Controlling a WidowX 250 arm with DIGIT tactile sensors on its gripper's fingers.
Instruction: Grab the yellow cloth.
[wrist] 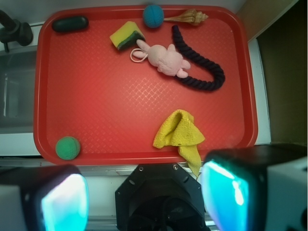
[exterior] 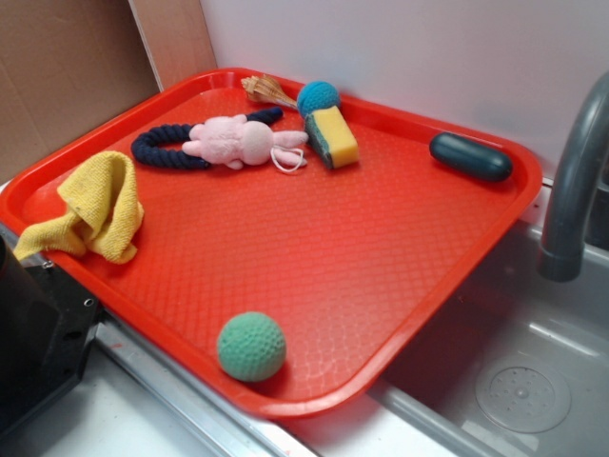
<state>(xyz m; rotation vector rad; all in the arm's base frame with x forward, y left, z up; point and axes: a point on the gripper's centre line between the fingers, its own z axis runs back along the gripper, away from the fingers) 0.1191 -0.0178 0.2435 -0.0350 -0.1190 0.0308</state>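
Lying crumpled, the yellow cloth overhangs the red tray (jaws apart).

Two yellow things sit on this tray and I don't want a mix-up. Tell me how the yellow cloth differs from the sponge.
The yellow cloth is floppy, crumpled fabric; the sponge is a firm rectangular block. The cloth is mustard yellow all over; the sponge has a dark teal layer. The cloth drapes over the red tray's rim on the robot's side; the sponge lies by the far rim, beside the blue ball. Both are yellow and untouched.
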